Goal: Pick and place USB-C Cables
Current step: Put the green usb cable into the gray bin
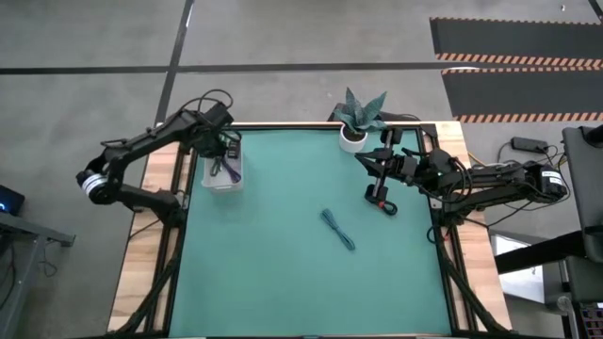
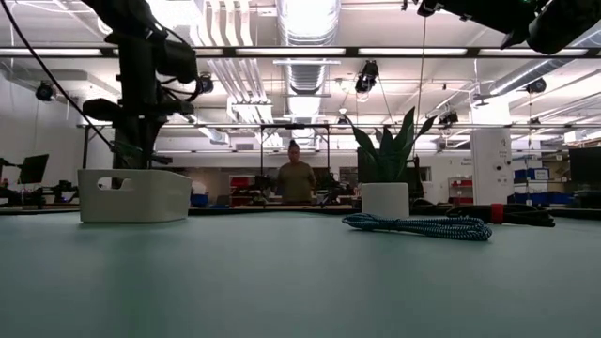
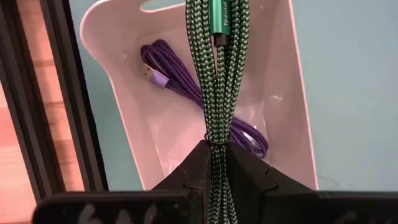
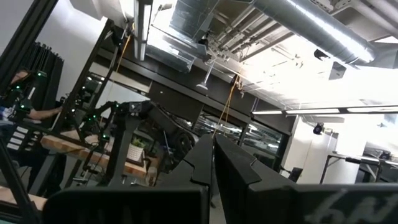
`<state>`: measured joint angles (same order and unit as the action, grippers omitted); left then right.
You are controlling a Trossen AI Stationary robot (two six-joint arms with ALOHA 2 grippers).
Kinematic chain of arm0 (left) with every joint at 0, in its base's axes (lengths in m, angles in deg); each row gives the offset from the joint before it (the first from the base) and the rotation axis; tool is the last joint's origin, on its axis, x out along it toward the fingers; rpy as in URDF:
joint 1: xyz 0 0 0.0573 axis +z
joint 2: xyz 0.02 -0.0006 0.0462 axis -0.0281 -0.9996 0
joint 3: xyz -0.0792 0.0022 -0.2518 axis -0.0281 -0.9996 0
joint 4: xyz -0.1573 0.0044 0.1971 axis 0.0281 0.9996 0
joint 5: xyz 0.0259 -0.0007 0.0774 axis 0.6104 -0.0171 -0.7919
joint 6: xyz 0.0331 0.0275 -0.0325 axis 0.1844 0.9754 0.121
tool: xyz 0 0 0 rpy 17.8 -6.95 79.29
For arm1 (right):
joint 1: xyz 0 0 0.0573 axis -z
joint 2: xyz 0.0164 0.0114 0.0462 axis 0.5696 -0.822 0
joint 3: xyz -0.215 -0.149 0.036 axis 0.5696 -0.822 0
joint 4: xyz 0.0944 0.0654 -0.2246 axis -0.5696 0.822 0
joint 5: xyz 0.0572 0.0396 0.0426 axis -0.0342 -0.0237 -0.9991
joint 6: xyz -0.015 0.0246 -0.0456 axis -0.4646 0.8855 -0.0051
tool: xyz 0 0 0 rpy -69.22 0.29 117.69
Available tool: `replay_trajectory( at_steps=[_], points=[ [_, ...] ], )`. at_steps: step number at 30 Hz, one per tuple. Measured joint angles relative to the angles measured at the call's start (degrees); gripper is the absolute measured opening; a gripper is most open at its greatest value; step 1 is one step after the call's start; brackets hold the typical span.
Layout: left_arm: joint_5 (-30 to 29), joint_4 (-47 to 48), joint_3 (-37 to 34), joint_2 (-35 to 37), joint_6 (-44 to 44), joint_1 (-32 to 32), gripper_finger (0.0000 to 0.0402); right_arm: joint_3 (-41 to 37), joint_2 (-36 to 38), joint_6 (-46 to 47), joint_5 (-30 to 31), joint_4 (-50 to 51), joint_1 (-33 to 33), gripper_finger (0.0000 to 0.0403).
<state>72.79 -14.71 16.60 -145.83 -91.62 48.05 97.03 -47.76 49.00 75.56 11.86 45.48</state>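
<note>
My left gripper (image 1: 226, 151) hangs over the white bin (image 1: 222, 172) at the table's far left and is shut on the green USB-C cable (image 3: 219, 74). A dark purple cable (image 3: 180, 81) lies on the bin's floor. The teal-blue cable (image 1: 337, 229) lies on the green mat near the middle, also in the low view (image 2: 418, 225). The black and red cable (image 1: 381, 195) lies on the mat at the far right. My right gripper (image 1: 372, 165) is shut (image 4: 212, 152) just beyond that cable and holds nothing; its wrist view faces the room and ceiling. My left gripper pinches the green cable bundle between its two fingers (image 3: 193, 168), about at the thin tie around its strands (image 3: 214, 140). The fingers come from above, pointing down, and lie across the bundle. The bundle sticks out to both sides of them, lifted clear over the bin's open top.
A potted plant in a white pot (image 1: 356, 122) stands at the table's far edge, close to the right arm. Wooden strips and black frame rails (image 3: 68, 99) border the mat. A person (image 2: 295, 178) stands in the room beyond the table.
</note>
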Motion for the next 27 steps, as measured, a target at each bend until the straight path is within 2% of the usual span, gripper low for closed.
replay_trajectory(
  at_steps=[11,27],
  points=[
    [-0.61,-0.84,-0.31,-4.93,3.13,4.70,0.0027,0.00,0.05,0.72,-0.01,0.31,0.00,0.0009],
    [-0.69,1.00,-3.24,-4.27,2.56,6.06,0.0027,0.00,0.11,0.01,0.00,0.39,0.01,0.0009]
  ],
)
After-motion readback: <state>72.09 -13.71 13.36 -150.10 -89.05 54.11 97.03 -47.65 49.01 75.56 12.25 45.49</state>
